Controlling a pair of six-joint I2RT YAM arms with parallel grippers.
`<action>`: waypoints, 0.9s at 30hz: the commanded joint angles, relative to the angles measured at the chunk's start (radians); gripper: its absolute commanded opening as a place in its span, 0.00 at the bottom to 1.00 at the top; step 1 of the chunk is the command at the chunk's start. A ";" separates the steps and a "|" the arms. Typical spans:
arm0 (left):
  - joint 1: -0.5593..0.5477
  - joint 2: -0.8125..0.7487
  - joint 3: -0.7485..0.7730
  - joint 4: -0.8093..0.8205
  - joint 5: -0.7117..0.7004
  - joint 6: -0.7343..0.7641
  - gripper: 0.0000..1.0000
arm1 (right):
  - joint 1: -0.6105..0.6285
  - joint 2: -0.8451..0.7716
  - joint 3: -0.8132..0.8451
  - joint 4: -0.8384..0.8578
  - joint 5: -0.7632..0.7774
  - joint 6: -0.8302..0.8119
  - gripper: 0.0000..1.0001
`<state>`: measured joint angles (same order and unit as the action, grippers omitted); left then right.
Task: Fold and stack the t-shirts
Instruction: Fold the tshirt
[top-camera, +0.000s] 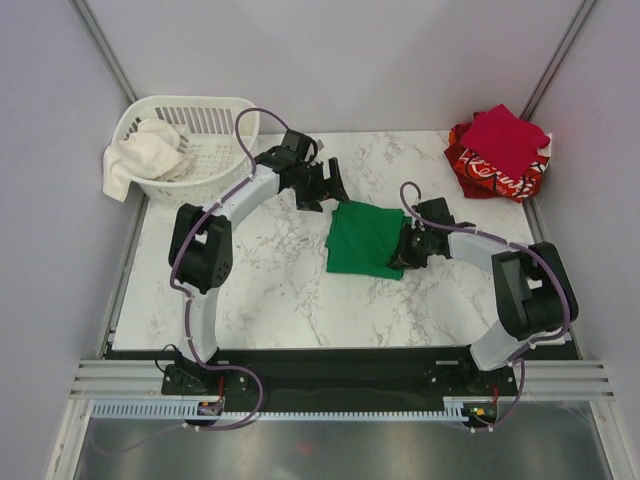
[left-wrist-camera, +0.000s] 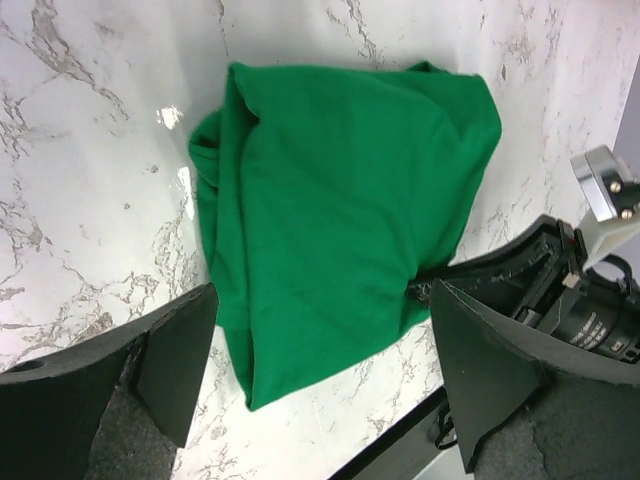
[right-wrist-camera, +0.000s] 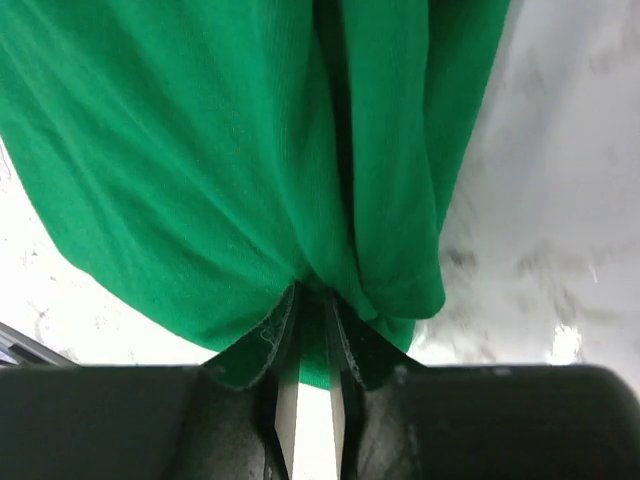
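Observation:
A folded bright green t-shirt (top-camera: 362, 238) lies mid-table. My right gripper (top-camera: 405, 250) is at its right edge, and in the right wrist view that gripper (right-wrist-camera: 312, 300) has its jaws nearly together with a fold of the green t-shirt (right-wrist-camera: 220, 150) pinched between them. My left gripper (top-camera: 335, 190) hovers open above the shirt's far left corner. In the left wrist view the gripper (left-wrist-camera: 320, 300) holds nothing, with its fingers wide apart over the green t-shirt (left-wrist-camera: 340, 200). A folded crimson t-shirt (top-camera: 505, 135) rests on a red t-shirt with white print (top-camera: 490, 175) at the back right corner.
A white slatted basket (top-camera: 215, 115) stands at the back left with a white cloth (top-camera: 145, 150) draped over its rim. The right arm's wrist (left-wrist-camera: 590, 310) shows beside the shirt in the left wrist view. Grey walls enclose the marble table (top-camera: 260, 290).

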<state>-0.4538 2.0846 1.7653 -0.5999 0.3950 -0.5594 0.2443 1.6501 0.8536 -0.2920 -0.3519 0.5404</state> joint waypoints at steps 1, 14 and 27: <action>-0.006 -0.012 -0.004 0.014 -0.022 0.042 0.93 | 0.009 -0.084 -0.115 0.048 0.045 0.079 0.27; -0.161 -0.288 -0.234 0.018 -0.278 0.070 0.92 | 0.027 -0.230 0.280 -0.202 0.136 -0.039 0.73; -0.287 -0.243 -0.414 0.195 -0.259 0.003 0.90 | -0.048 0.140 0.432 -0.136 0.171 -0.076 0.03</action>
<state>-0.7238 1.7950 1.3506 -0.5060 0.1310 -0.5339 0.2237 1.7691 1.2251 -0.4362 -0.2100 0.4942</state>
